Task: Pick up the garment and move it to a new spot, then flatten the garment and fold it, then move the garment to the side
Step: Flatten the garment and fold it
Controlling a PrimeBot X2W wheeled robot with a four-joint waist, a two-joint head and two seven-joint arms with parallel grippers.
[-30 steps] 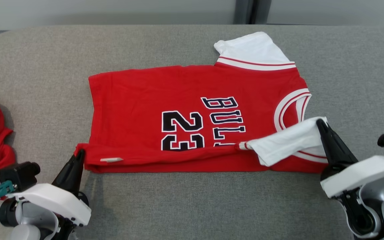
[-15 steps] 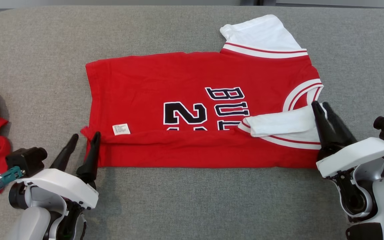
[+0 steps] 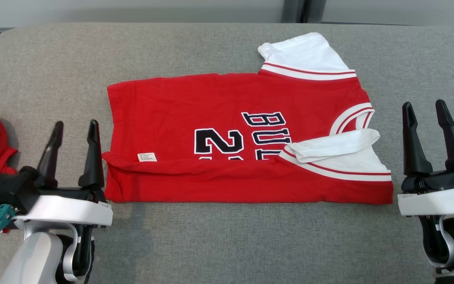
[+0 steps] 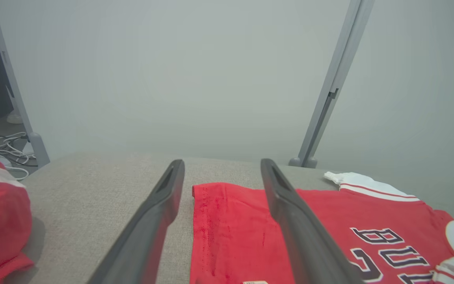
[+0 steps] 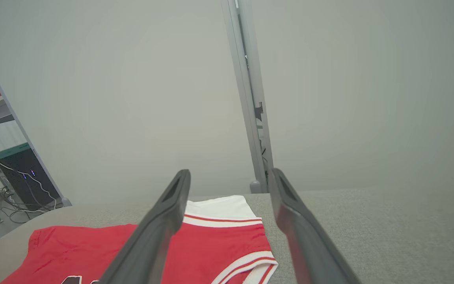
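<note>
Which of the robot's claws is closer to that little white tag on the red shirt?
Left. The left gripper stands open just beside the shirt, close to the tag. The right gripper stands open past the shirt's other end, far from the tag.

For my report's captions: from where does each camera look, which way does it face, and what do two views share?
Head view: on the head, facing forward and down at the red jersey-style T-shirt with white sleeves on the grey fabric table; left gripper and right gripper show, open.
Left wrist view: on the left wrist, facing low across the table to a pale wall; its dark fingers show.
Right wrist view: on the right wrist, facing likewise; its fingers show.
Both wrist views share the T-shirt's far white sleeve.
</note>
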